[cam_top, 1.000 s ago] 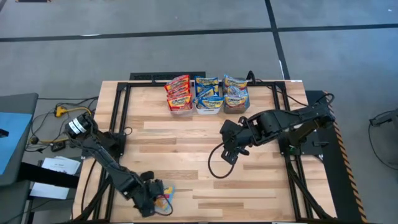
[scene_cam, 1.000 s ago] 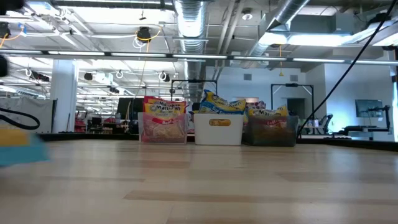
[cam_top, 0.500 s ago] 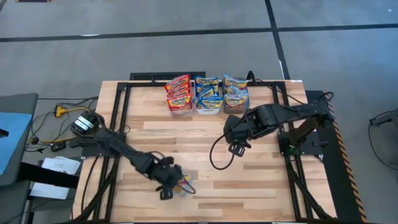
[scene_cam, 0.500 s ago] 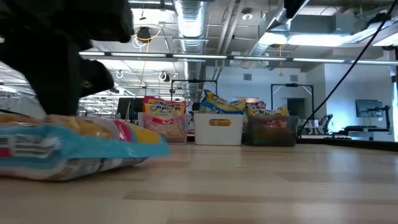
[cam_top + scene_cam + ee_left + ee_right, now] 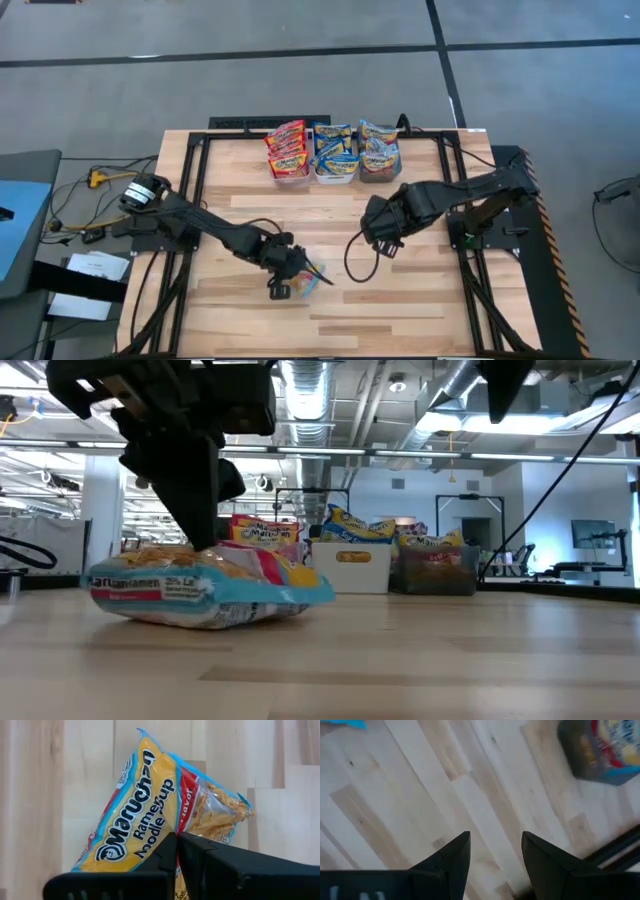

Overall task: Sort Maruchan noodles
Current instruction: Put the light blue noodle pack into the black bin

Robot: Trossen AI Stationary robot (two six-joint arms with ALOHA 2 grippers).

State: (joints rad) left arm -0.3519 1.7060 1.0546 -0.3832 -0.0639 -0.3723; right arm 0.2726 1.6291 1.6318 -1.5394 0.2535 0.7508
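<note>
High view: wooden table (image 5: pixel 400 300) with three small bins in a row at the far edge. Clear bin (image 5: pixel 288 166) holds red Maruchan packets (image 5: pixel 286 145), white bin (image 5: pixel 335 170) holds blue packets (image 5: pixel 333 146), dark grey bin (image 5: pixel 379 167) holds blue-and-yellow packets (image 5: pixel 378 144). Left arm reaches out across the table toward the middle; left gripper (image 5: pixel 292 274) is low over the near-centre boards, with a blue-edged Maruchan ramen packet (image 5: pixel 309 281) at its tip. Right gripper (image 5: pixel 385 243) hangs right of centre, between the bins and the near edge, well apart from the packet; nothing in it.

Low view: the blue-edged packet (image 5: pixel 210 588) hangs just over the tabletop in the left foreground, yellow and red print on its face, with the dark left gripper directly above and touching its top. The three bins stand in a row behind.

Left wrist view: left fingers (image 5: pixel 200 862) are pressed together, pinching the near edge of the packet (image 5: pixel 150 815), which hangs tilted just over the boards; "Maruchan Ramen Noodle Soup" readable, noodles visible through a clear patch.

Right wrist view: right fingers (image 5: pixel 450 857) stand apart, bare boards between them; the dark grey bin (image 5: pixel 580 755) shows at a corner.
</note>
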